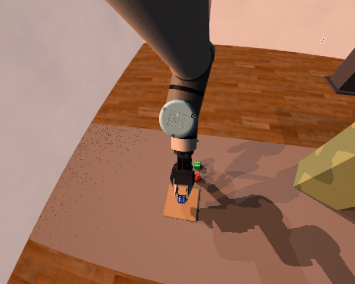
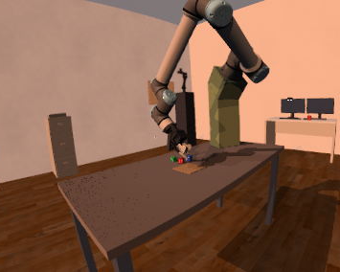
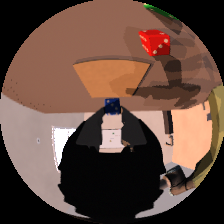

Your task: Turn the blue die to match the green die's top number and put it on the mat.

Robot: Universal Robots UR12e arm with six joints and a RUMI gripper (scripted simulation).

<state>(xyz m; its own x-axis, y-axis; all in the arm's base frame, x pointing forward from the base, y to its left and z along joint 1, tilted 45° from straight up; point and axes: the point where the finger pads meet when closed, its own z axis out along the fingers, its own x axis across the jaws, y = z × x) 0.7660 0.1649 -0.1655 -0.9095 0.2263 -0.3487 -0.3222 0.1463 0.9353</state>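
The blue die [image 1: 181, 199] [image 2: 189, 157] [image 3: 112, 106] is between the fingertips of my gripper [image 1: 181, 196] [image 2: 187, 156] [image 3: 112, 106], which is shut on it and slanted. The die is held above the orange-brown mat [image 1: 180, 212] [image 2: 190, 170] [image 3: 110, 77]. The red die [image 1: 197, 177] [image 2: 181, 161] [image 3: 156, 43] sits on the table beside the mat, with pips on its faces. The green die [image 1: 197, 164] [image 2: 173, 159] [image 3: 159, 8] sits beyond the red one; only its edge shows in the wrist view. The top numbers are too small to read surely.
The grey-brown table [image 1: 113, 200] [image 2: 132, 206] carries the mat and dice. The arm's shadow falls across the table and the mat's edge. The yellow-green arm pedestal [image 1: 338, 175] [image 2: 224, 115] stands at the table's far end.
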